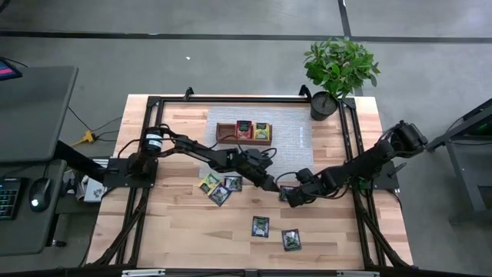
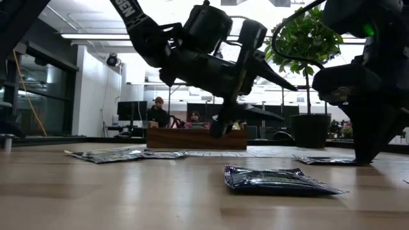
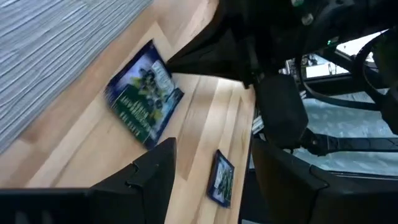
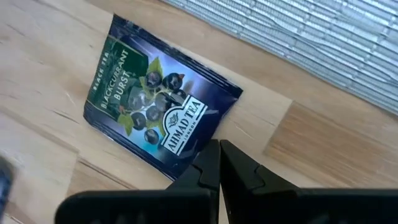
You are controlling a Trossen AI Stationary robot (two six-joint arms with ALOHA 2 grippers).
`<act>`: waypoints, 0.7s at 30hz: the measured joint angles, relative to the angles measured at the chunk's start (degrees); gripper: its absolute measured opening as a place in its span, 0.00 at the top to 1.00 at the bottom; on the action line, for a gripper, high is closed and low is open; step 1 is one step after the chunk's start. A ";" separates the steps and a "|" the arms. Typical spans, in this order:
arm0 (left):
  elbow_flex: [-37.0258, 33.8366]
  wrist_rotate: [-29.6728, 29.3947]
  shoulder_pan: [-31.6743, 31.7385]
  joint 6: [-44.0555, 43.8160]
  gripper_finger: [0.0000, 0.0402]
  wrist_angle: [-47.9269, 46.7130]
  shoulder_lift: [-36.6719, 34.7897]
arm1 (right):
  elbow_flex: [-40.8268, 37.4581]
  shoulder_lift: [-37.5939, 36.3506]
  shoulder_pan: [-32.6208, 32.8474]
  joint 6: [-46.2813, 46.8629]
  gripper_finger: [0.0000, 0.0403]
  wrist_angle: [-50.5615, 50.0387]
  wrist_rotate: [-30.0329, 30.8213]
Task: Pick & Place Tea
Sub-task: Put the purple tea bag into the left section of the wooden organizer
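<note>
Closest to my right wrist camera lies a dark blue tea packet (image 4: 160, 117), flat on the bare wood of the counter (image 4: 43, 50), its label reading Blackcurrant Burst. It sits turned at a slant, one edge facing the grey mat (image 4: 323, 37) without reaching it. My right fingers (image 4: 219, 163) are pressed tight together, holding nothing, their tips just over the packet's near edge; whether they touch it I cannot tell. From overhead that same packet is partly hidden under my right gripper (image 1: 289, 196), and only the wrist view gives its print. My left gripper (image 1: 269, 185) hangs just beside it with fingers half open and empty; its own camera shows the packet (image 3: 144, 93) slanted the same way, plus a second packet (image 3: 221, 178) farther off. Overhead I also see a cluster of packets (image 1: 220, 185) left of centre, two more (image 1: 260, 227) (image 1: 290, 240) toward the front edge, and the wooden tray (image 1: 227, 135) on the mat, holding a red and a yellow packet. The low view shows one dark packet (image 2: 278, 181) lying flat nearby; its label is unreadable.
</note>
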 joint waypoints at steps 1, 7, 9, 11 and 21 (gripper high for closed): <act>0.23 0.01 0.05 0.00 0.48 0.07 0.32 | 0.00 0.03 -0.26 0.00 1.00 0.25 0.05; 0.20 0.66 -0.34 0.05 0.48 -4.61 0.46 | 0.00 0.04 -1.40 -0.04 1.00 1.66 0.99; 0.14 0.50 -0.70 0.10 0.48 -7.06 0.49 | 0.01 0.04 -1.38 -0.07 1.00 1.74 1.77; 0.11 0.48 -0.70 0.00 0.48 -7.35 0.49 | 0.07 0.04 -1.40 -0.11 1.00 1.82 2.16; 0.12 -5.24 -1.60 -7.58 0.48 -10.57 0.91 | 0.09 0.07 -1.50 -0.07 1.00 2.01 3.86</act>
